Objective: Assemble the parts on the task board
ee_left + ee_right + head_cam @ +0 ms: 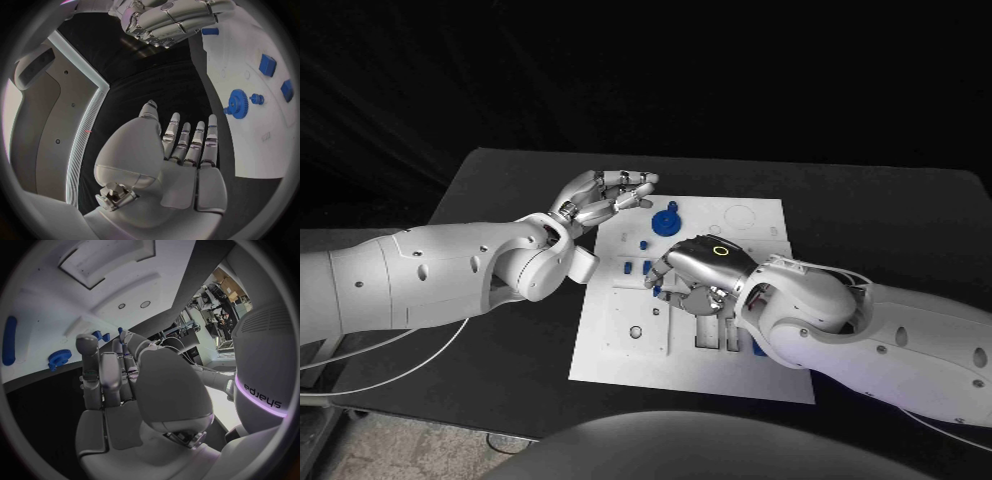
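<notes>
Black table point(488, 350); roughly six blue parts point(666, 218) on board point(625, 350).

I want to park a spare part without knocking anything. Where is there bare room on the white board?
The board's near edge is bare, and its far right corner, beyond the blue gear, holds nothing loose. The middle is crowded: the right hand hangs over small blue pieces; the left hand hovers at the far left corner.

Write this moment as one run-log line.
left robot hand: open, at task board edge | right robot hand: over board middle, grasp unclear | blue gear: on board
</notes>
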`<state>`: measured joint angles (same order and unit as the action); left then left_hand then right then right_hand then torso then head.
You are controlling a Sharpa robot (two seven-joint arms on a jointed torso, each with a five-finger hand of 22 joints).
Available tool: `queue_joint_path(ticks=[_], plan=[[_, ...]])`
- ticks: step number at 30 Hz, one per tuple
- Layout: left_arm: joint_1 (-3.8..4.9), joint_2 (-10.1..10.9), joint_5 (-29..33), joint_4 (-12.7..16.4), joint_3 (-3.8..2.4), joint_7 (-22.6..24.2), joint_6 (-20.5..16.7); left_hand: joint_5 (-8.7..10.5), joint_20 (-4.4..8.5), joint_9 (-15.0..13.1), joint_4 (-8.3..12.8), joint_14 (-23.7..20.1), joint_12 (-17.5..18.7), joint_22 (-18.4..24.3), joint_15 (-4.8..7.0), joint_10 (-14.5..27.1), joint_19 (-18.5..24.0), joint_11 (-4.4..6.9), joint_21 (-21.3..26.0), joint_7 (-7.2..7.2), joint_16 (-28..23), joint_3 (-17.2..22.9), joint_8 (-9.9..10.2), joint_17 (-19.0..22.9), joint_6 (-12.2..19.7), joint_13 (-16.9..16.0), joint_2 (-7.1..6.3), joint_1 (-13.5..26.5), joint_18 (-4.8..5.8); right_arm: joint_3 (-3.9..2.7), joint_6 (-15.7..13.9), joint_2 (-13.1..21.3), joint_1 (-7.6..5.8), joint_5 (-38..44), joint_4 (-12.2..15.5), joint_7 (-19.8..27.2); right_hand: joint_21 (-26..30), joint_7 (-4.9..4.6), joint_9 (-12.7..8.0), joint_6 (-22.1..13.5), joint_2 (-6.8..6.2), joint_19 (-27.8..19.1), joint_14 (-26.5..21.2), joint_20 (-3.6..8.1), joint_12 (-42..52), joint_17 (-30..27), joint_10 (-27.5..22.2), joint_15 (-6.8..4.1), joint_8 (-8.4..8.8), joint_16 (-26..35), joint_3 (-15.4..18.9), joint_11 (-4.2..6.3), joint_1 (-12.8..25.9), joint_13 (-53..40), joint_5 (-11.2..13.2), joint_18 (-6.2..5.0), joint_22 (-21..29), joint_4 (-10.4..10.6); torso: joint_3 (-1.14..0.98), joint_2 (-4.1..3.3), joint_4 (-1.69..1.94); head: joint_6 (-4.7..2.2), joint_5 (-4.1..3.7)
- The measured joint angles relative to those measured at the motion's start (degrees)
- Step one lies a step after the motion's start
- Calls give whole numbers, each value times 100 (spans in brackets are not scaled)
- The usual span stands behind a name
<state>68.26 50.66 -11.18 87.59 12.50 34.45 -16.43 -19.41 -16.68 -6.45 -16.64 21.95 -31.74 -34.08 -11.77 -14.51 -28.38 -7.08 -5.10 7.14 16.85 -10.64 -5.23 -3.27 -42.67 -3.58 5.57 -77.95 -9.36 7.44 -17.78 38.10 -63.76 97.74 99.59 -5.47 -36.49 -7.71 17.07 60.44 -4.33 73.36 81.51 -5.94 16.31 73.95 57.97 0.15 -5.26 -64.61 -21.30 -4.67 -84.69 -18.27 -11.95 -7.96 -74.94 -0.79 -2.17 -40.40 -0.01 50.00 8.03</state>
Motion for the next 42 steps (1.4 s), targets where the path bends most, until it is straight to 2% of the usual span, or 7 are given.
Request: queue_joint_path(ticks=[16, 42], plan=[[-17, -11, 0, -17, -1, 10, 15, 0, 0, -1, 0, 0, 0, 8, 0, 0, 0, 0, 0, 20, 0, 0, 0, 0, 20, 0, 0, 0, 0, 3, 29, -13, 240, 27, -54, -7, 0, 13, -8, -12, -22, 0, -7, 0, 1, 0, 0, -7, 3, 0, -8, -1, -22, 8, 0, 0, 1, -9, -2, 5, -4, 0, -8], [-41, -30, 0, -52, -1, 13, 51, 0, 0, -1, 0, 0, 0, 13, 0, 19, 0, -19, 0, 20, 24, 0, 0, 0, 20, -1, 23, -23, 0, -3, 65, -90, 318, 57, -243, -20, 0, 21, -14, -20, -22, -20, -27, 21, 24, -8, -10, 14, 2, 0, -15, -10, -22, 6, 0, 0, 3, -15, 0, 7, 2, 1, -34]])
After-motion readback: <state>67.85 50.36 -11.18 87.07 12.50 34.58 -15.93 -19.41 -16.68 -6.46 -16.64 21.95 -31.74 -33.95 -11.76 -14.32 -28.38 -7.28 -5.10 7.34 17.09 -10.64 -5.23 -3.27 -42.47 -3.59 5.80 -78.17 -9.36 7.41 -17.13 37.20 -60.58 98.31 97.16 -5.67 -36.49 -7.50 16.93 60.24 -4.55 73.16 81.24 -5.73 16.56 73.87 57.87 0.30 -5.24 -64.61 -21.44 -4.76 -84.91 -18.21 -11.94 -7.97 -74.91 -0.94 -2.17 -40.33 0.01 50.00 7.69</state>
